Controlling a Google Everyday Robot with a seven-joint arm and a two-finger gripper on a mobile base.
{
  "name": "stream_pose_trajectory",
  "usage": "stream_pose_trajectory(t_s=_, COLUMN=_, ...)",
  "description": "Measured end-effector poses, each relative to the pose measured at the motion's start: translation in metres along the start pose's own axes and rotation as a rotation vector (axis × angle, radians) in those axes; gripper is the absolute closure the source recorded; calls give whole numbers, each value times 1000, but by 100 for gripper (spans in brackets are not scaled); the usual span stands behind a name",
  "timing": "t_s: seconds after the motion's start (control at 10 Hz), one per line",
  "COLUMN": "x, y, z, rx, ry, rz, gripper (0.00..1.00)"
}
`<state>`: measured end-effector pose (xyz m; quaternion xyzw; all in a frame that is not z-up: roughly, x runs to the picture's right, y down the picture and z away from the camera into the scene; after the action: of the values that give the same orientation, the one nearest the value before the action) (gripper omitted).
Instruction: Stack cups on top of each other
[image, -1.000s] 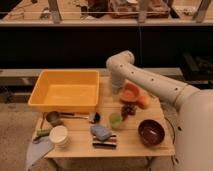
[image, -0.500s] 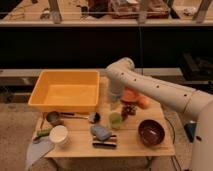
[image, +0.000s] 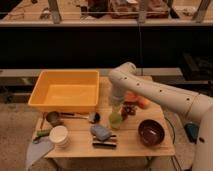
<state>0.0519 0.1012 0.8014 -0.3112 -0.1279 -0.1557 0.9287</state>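
Observation:
The pale green cup (image: 115, 120) stands upright near the middle of the wooden table (image: 130, 147). My gripper (image: 116, 106) hangs straight down from the white arm, directly above this cup and very close to its rim. The cream-white cup (image: 59, 135) stands at the front left of the table. The dark grey cup (image: 52, 118) sits just behind it, next to the yellow tub. The three cups stand apart from each other.
A big yellow tub (image: 65, 90) fills the back left. A maroon bowl (image: 151, 132) sits front right. Orange items (image: 138, 100) lie behind the arm. A blue object (image: 101, 131) and a striped one (image: 104, 144) lie in front of the green cup. A long-handled utensil (image: 75, 116) lies by the tub.
The arm has moved toward the front and lowered, bringing the gripper from near the orange items to just above the pale green cup. The cups have not moved.

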Motion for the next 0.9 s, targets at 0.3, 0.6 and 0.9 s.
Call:
stream_pose_trajectory(t_s=0.3, x=8, y=10, z=26, rx=-36, ry=-13, rz=3, gripper=58)
stream_pose_trajectory(t_s=0.6, x=13, y=15, z=45, rx=-59, ry=-27, rz=2, gripper=71)
stream_pose_trajectory(t_s=0.9, x=9, y=12, z=58, rx=-74, ry=-37, rz=-12, gripper=87)
